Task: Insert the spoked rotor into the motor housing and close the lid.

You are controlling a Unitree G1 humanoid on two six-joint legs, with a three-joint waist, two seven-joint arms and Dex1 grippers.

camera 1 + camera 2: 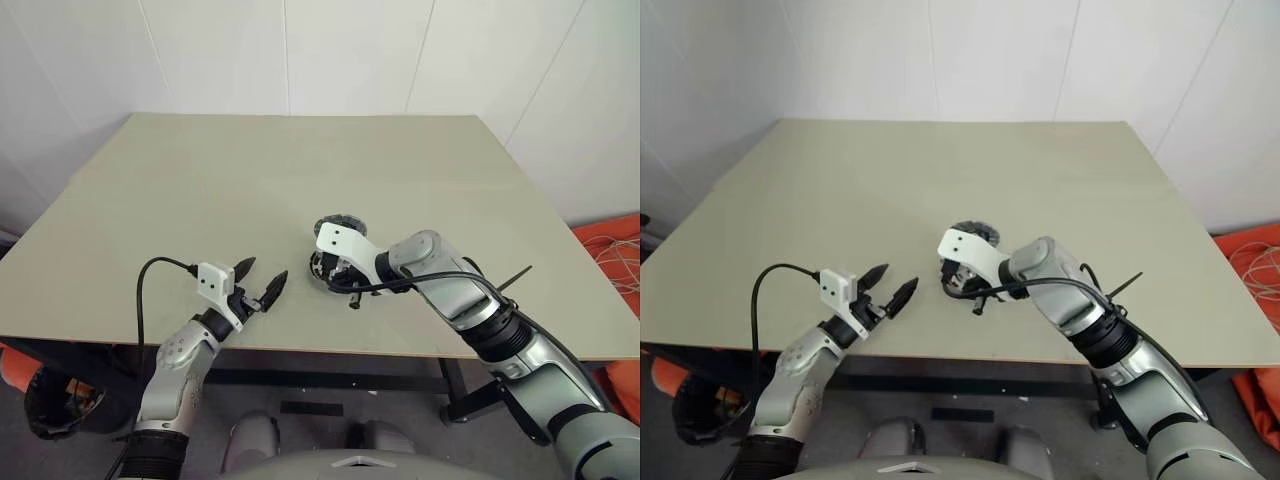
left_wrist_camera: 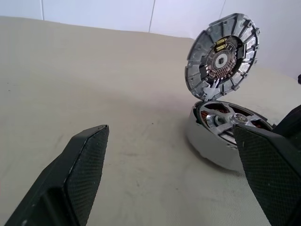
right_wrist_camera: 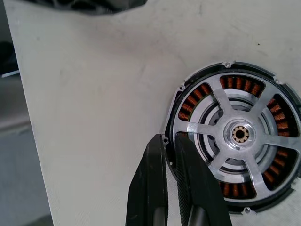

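Two claws over the bench [image 1: 200, 180]: left claw [image 1: 262, 283] open; right claw [image 3: 171, 141] closed at the motor housing [image 3: 282, 115] rim, hiding part. Spoked rotor [image 3: 240, 136] seated inside; lid [image 2: 222, 54] upright.

Place: a bare robot test room or lab, not a home.
Walls: plain white panels [image 1: 350, 55] with thin seams, across the top of the frame.
Furniture: one pale beige flat-topped work table [image 1: 300, 190] on dark legs, mid-frame.
Edges: crumpled orange fabric [image 1: 610, 250] with white cords, far right.
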